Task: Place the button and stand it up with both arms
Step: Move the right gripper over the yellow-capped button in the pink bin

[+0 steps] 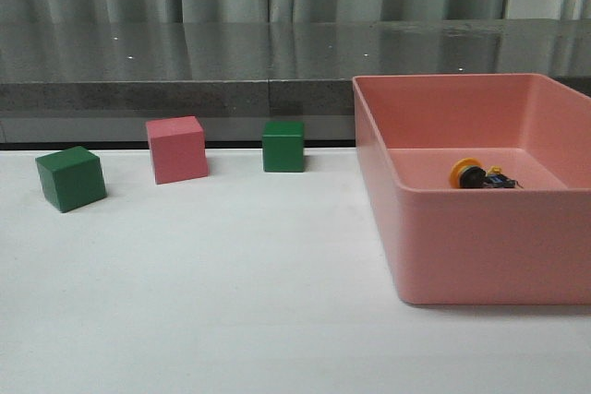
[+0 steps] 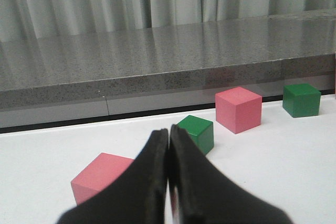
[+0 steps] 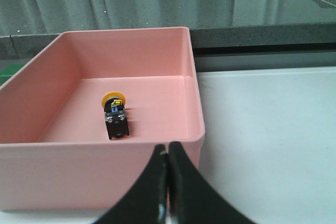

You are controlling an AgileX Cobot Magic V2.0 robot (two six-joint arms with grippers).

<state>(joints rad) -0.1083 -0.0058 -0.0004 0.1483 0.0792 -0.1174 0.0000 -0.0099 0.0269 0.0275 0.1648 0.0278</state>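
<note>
Lying sideways in pink bin (image 3: 195,98), button (image 3: 114,115), left gripper (image 2: 168,145) clenched empty, right gripper (image 3: 167,156) likewise.

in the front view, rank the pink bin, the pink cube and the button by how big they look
1. Pink bin, by far the largest.
2. Pink cube.
3. Button, smallest, lying inside the bin.
</note>
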